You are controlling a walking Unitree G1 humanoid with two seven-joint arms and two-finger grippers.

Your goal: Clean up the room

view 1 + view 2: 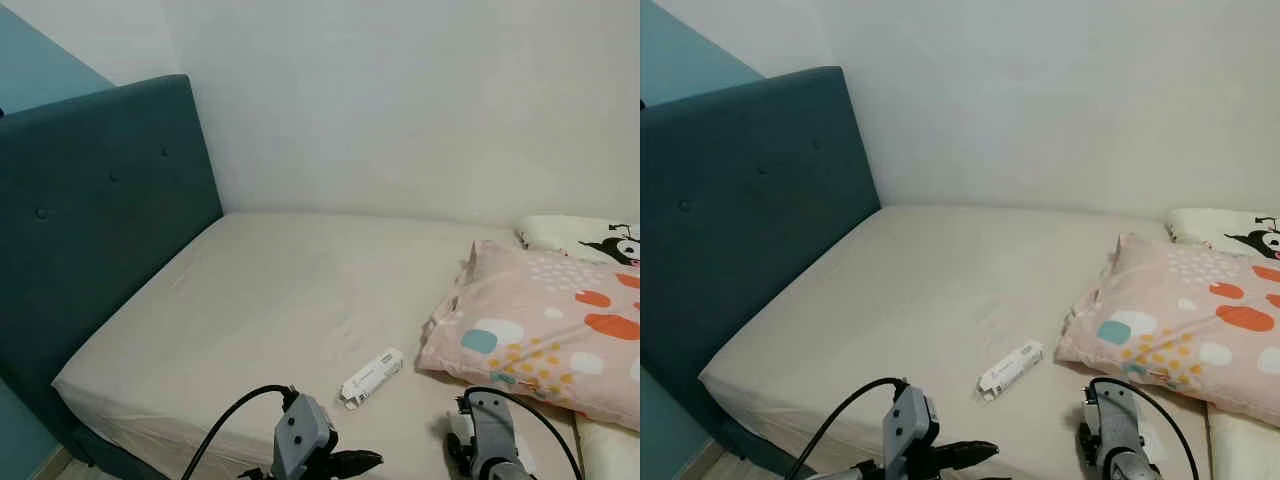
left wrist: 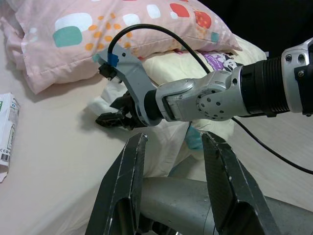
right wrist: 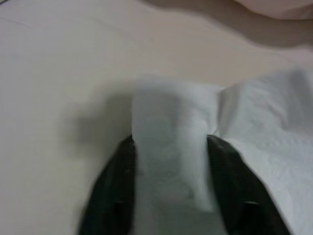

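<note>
The step in hand looks like picking litter off the bed (image 1: 250, 300): the right tool (image 3: 171, 147) has its two black fingers (image 3: 115, 191) set either side of a fold of white tissue (image 3: 168, 122), which fills the gap between them in the right wrist view. The fingers stand wide open with the tissue between, so I judge it not yet gripped. In the left wrist view the same tool sits near the centre of the frame, low on the sheet beside the crumpled white paper, just below the pink patterned pillow (image 2: 107, 34).

The left tool (image 2: 171, 147) stands open and holds nothing, its fingers spread wide at the bottom of that frame, pointing toward the right arm.

In the head views both arms show at the bottom edge. A small white carton (image 1: 372, 377) lies on the sheet at lower centre, just beside the pillow's corner and apart from both tools. The teal headboard (image 1: 100, 220) fills the left side.

Next, I judge the right tool needs to close on the tissue and lift it clear without it tearing or slipping out, then carry it off the bed; the carton is left to collect, and the open left tool is nearest for it.
</note>
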